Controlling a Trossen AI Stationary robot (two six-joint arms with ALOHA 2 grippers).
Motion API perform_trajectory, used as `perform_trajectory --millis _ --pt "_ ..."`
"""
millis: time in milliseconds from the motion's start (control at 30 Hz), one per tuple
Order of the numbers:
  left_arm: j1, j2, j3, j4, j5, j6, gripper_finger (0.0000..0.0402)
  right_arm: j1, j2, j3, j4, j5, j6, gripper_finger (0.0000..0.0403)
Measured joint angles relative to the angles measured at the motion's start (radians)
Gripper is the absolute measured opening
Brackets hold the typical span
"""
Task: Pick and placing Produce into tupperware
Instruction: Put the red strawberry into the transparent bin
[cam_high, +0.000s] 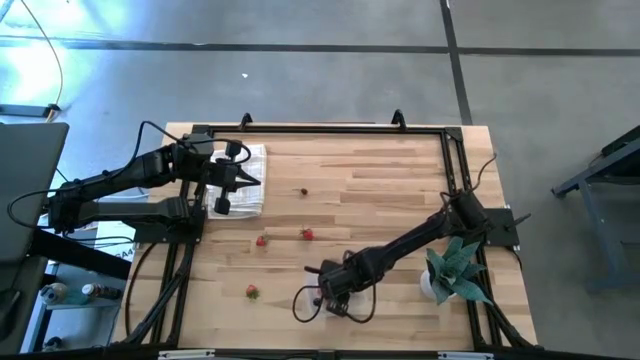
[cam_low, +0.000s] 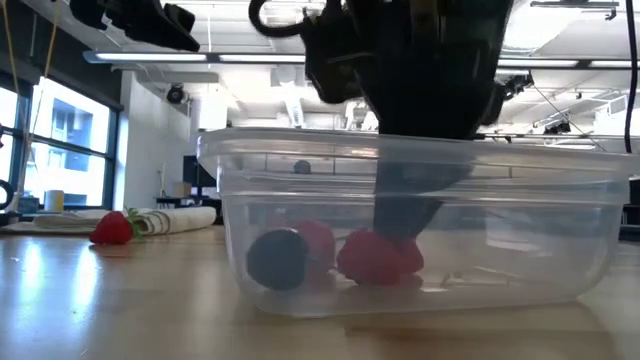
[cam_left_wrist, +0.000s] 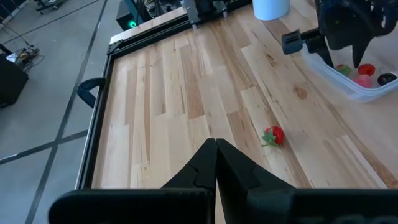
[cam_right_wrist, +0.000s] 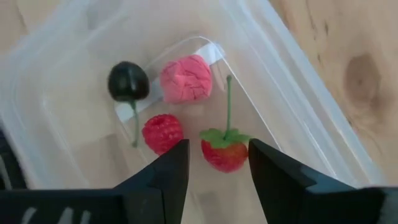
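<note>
1. The container (cam_right_wrist: 298, 124) sits on the table (cam_high: 380, 180) near the front edge, directly under the right gripper (cam_right_wrist: 217, 165). It is light and see-through. If the arm lifts off at a slant, a finger could catch the wall and drag or tip the container, spilling what is already in it.
2. The right gripper hangs inside the container with its fingers spread apart and nothing clamped between them. A red strawberry with a green stem (cam_right_wrist: 225, 149) lies just between the tips. It looks released, but a sticky or snagged stem could ride up with the fingers and fall outside the container.
3. The left gripper (cam_left_wrist: 216, 152) is pressed fully shut and empty, parked over the folded cloth (cam_high: 245, 180), well away from the container. It poses little risk there.
4. Inside the container also lie a pink berry (cam_right_wrist: 185, 78), a raspberry (cam_right_wrist: 163, 132) and a dark cherry (cam_right_wrist: 129, 81).
5. Four pieces wait outside the container: three red (cam_high: 262, 240) (cam_high: 307, 234) (cam_high: 251, 291), one dark (cam_high: 304, 192). They are tiny and rounded, so a glancing pinch could roll them away.
</note>
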Motion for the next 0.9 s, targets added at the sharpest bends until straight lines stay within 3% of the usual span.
perform_trajectory --millis 333,567,733,900 --pt "0.0 0.0 0.0 0.0 0.0 0.0 0.0001 0.016 -0.073 0.0 -0.015 0.038 -0.007 0.0155" --pt "0.0 0.0 0.0 0.0 0.0 0.0 0.0001 0.035 -0.201 0.0 -0.074 0.066 -0.025 0.0155" --pt "0.0 0.0 0.0 0.0 0.0 0.0 0.0001 0.053 -0.354 0.001 -0.147 0.15 -0.045 0.0155" --pt "0.0 0.0 0.0 0.0 0.0 0.0 0.0001 0.087 -0.535 0.002 -0.306 0.301 -0.061 0.0155"
